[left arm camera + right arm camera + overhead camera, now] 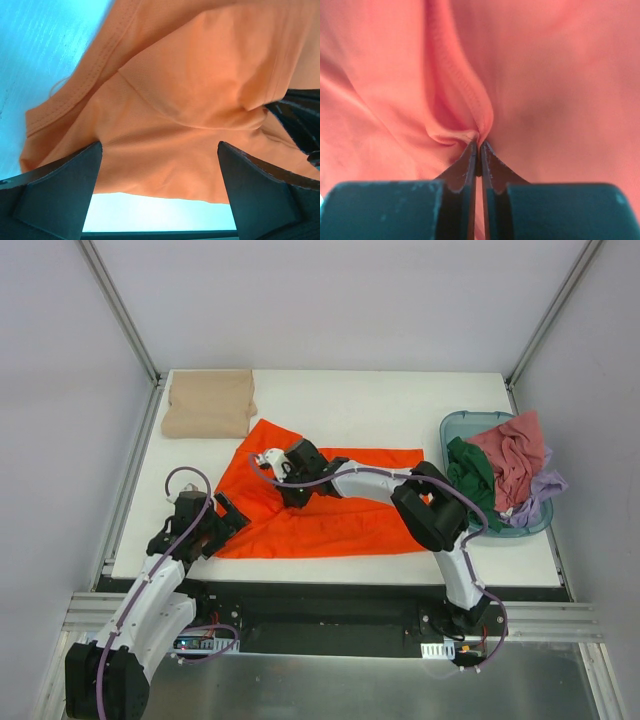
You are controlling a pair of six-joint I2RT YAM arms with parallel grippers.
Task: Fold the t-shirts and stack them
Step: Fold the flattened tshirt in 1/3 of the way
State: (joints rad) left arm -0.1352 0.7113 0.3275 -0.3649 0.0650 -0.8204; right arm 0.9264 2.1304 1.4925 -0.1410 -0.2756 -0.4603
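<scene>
The bright orange t-shirt (330, 515) lies spread on the white table (400, 410), partly folded, with a corner toward the back left. My right gripper (288, 492) is shut on a seamed fold of the orange t-shirt (465, 90) near its left middle. My left gripper (228, 522) is open at the shirt's front-left corner; its fingers (65, 190) stand wide apart with the orange cloth edge (190, 125) just beyond them. A folded tan-beige t-shirt (208, 404) lies at the back left corner. Pink (512, 458), dark green (474, 478) and lilac (540, 492) garments are heaped at the right.
A teal plastic tub (462, 426) at the table's right edge holds the heaped garments. Metal frame posts (118, 308) rise at the back corners. The table's front edge (330, 585) runs just behind the arm bases.
</scene>
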